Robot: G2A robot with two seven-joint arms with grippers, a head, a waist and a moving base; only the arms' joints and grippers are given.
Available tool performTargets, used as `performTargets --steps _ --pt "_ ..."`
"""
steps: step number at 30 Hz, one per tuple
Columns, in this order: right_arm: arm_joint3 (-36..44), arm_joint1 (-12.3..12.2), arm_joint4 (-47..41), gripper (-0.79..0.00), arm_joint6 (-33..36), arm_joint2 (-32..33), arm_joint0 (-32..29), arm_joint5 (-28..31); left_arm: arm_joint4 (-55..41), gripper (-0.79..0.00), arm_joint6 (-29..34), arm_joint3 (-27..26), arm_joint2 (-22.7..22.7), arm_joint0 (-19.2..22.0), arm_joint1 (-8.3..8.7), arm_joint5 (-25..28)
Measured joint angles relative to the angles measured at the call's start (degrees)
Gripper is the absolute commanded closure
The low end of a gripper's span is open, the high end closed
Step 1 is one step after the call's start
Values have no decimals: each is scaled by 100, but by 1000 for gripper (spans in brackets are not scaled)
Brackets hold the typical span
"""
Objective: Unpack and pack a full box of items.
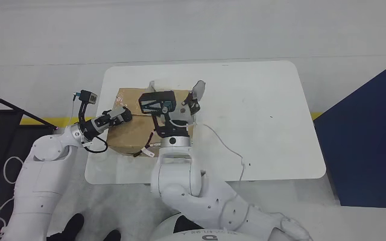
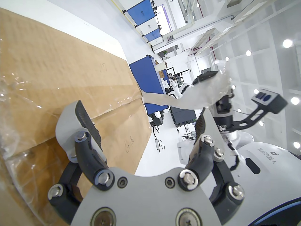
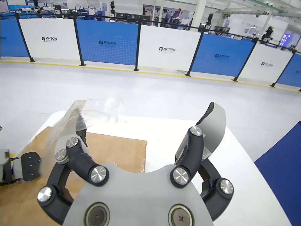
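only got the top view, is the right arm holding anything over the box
Observer: Nothing is gripped. The right gripper has its jaws open, but clear tape clings to one jaw.
Operator: is the tape off the box yet
Observer: It seems not. In the left wrist view the tape stretches from the end of the seam on the box across to that gripper.
Operator: and the left jaws
Observer: They are open too. The left gripper is by the box top near the seam, with nothing between its jaws.
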State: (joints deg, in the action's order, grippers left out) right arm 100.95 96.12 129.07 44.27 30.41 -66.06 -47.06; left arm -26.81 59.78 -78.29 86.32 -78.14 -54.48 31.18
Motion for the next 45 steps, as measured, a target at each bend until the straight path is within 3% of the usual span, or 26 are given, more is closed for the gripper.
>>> performTargets --steps 4,8,15,20,27,37,42,45 --pt "-407 396 571 -785 939 -404 485 18 0 -785 0 0 0 0 0 0" --pt "-619 711 732 -785 1283 -460 707 -27 0 -785 0 0 0 0 0 0" --pt "-514 817 611 -785 1129 -242 694 -165 0 -785 0 0 0 0 0 0" --pt "-223 675 306 -785 1084 -1 451 -211 0 -785 0 0 0 0 0 0" --pt "515 237 -1654 -785 739 441 50 -43 0 -785 0 0 0 0 0 0" --pt "1706 -607 -3725 -785 -1091 1673 -1937 922 0 -785 0 0 0 0 0 0" --pt "2166 -793 -4694 -785 -1650 2276 -2809 1281 0 -785 0 0 0 0 0 0" --pt "2035 -833 -5587 -785 -2084 2788 -3114 1719 0 -785 0 0 0 0 0 0"
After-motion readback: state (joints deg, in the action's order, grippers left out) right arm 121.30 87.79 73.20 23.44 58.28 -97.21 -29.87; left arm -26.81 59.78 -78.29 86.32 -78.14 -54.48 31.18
